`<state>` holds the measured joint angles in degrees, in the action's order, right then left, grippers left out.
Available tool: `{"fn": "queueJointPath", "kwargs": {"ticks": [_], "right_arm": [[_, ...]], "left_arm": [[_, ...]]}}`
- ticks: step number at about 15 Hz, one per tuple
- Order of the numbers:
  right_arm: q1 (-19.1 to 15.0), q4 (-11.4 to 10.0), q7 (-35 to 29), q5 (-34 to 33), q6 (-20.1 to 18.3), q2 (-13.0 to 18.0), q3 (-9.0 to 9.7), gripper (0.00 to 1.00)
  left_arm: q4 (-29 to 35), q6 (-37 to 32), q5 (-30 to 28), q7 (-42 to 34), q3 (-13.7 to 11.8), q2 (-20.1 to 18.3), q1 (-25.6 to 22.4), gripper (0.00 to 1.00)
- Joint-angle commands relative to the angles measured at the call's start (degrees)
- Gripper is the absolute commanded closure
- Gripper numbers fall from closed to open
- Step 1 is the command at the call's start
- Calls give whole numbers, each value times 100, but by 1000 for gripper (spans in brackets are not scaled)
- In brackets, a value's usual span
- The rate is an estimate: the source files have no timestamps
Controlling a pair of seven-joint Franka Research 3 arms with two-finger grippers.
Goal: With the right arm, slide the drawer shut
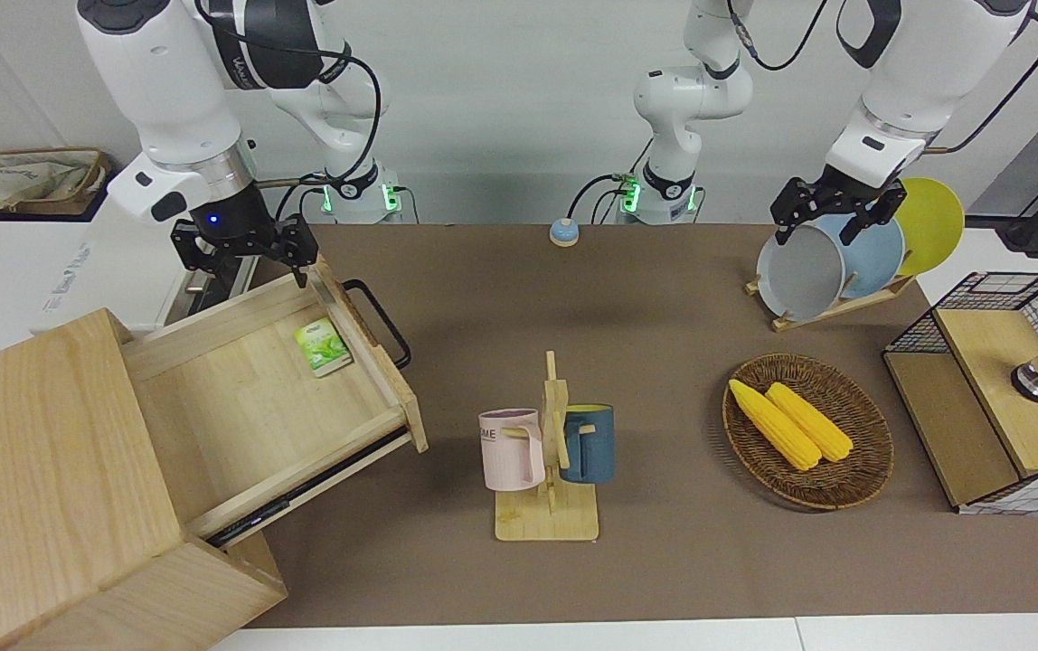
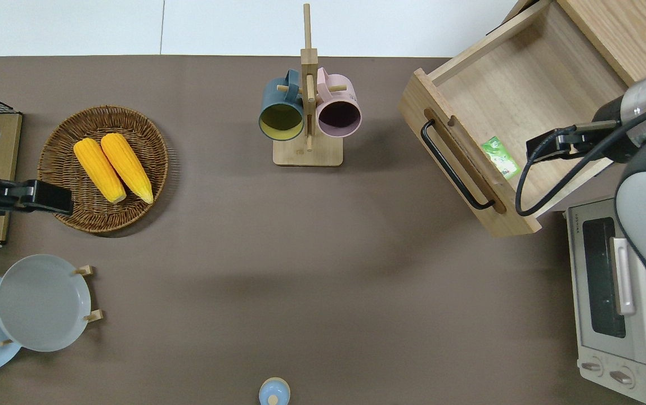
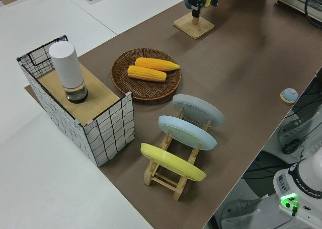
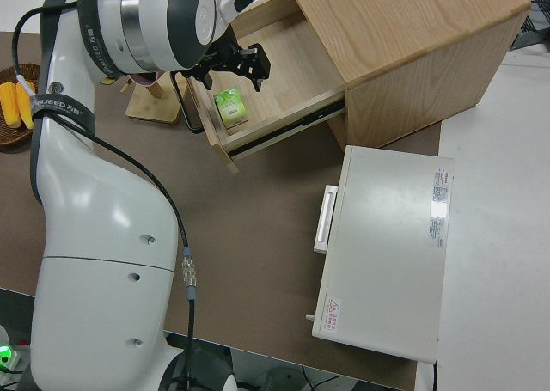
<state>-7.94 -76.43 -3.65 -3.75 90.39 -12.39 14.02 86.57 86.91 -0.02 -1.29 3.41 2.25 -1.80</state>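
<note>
Right claw [image 1: 243, 246] hangs over the open drawer [image 1: 270, 398], fingers apart, holding nothing. Drawer's pulled well out of the cabinet [image 1: 49, 470], tea packet [image 1: 323, 346] inside. Prob. light, stiff, runs on rails; push flat on the front panel by the handle [image 2: 455, 166]. Left arm parked.
</note>
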Motion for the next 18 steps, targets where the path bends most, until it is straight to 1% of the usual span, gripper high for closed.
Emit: {"fn": "queueJointPath", "kwargs": {"ticks": [1, 9, 10, 11, 13, 14, 16, 18], "right_arm": [[-41, -109, 128, -239, 102, 35, 57, 17], [-93, -109, 171, -170, 93, 26, 66, 25], [-102, -109, 171, -153, 93, 17, 66, 90], [-102, -109, 171, -144, 93, 17, 66, 200], [-93, -100, 171, -135, 93, 17, 75, 499], [-93, -100, 171, -135, 84, 17, 75, 693], [-85, -100, 171, -135, 84, 17, 75, 987], [-85, -100, 180, -135, 75, 17, 75, 1000]], "left_arm": [[-149, -113, 98, -56, 37, 65, -22, 7], [-149, -113, 98, -56, 37, 65, -22, 7], [-140, -113, 98, -56, 37, 65, -22, 7], [-149, -113, 98, -56, 37, 65, -22, 7], [-149, -113, 98, -56, 37, 65, -22, 7], [-140, -113, 98, -56, 37, 65, -22, 7], [-140, -113, 98, -56, 37, 65, -22, 7], [-149, -113, 98, -56, 37, 65, -22, 7]]}}
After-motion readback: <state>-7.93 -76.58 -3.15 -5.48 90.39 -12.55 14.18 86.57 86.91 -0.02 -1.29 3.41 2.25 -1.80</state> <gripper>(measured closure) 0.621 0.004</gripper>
